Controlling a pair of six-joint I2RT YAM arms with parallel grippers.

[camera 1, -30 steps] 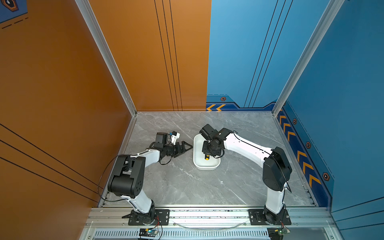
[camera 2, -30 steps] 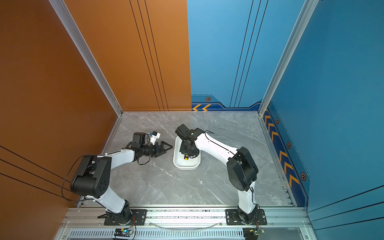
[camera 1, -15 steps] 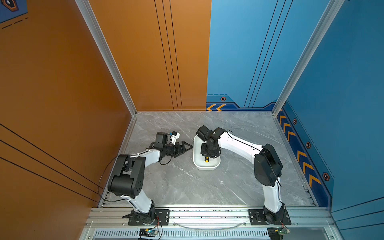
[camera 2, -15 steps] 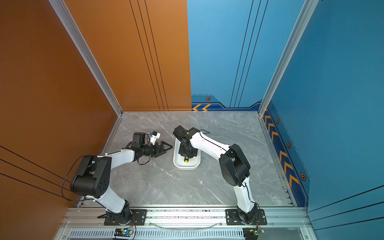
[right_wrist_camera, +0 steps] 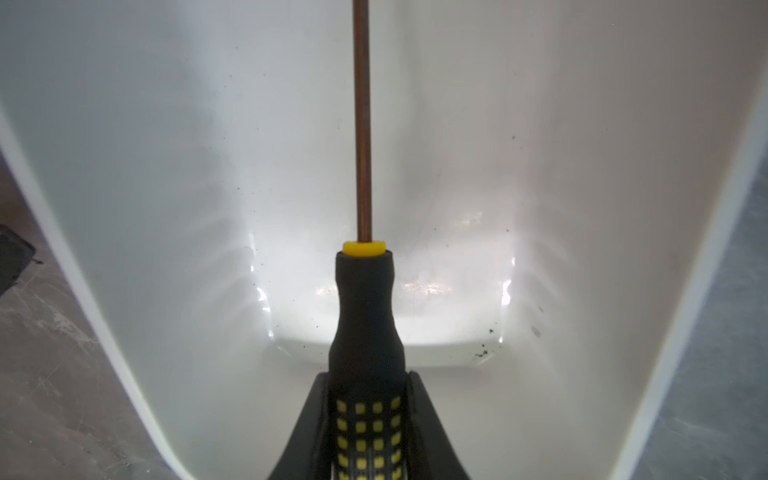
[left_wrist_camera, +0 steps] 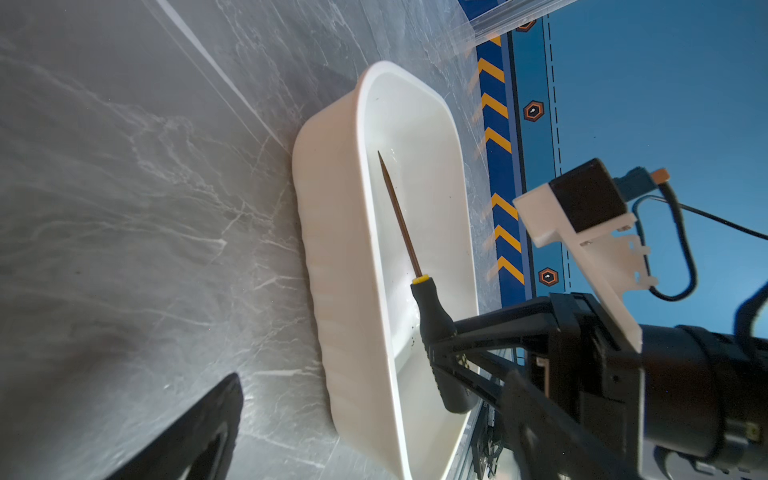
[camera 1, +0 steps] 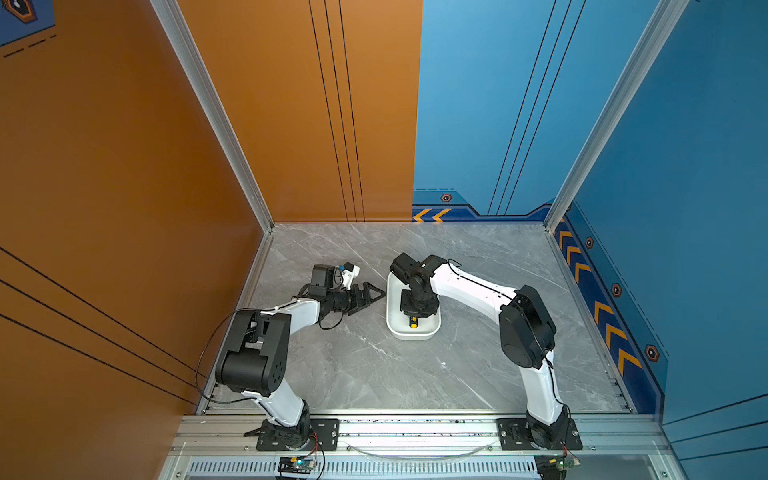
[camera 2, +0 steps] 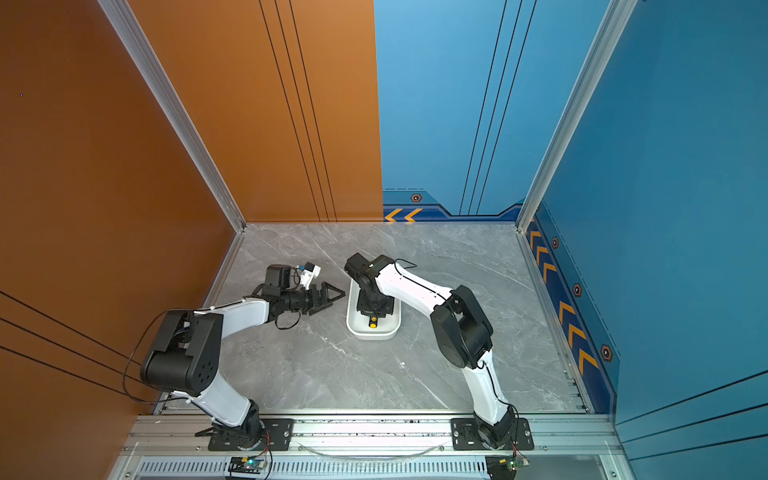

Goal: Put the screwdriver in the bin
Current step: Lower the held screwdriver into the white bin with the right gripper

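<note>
The right gripper (right_wrist_camera: 365, 419), clenched on the dotted black handle of the thin-shafted screwdriver (left_wrist_camera: 432, 328), holds it lengthwise just inside the shallow white plastic bin (left_wrist_camera: 332, 232), so the placing step seemingly needs only a release, while the left gripper (camera 1: 368, 296) idles beside the bin, fingers parted.

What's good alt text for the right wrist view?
Close-up of the right gripper shut on the screwdriver, clamped on its black, yellow-dotted handle inside the white bin. The thin coppery shaft runs from a yellow collar straight along the bin's middle and out of frame. Grey marble table shows past both bin walls.
</note>
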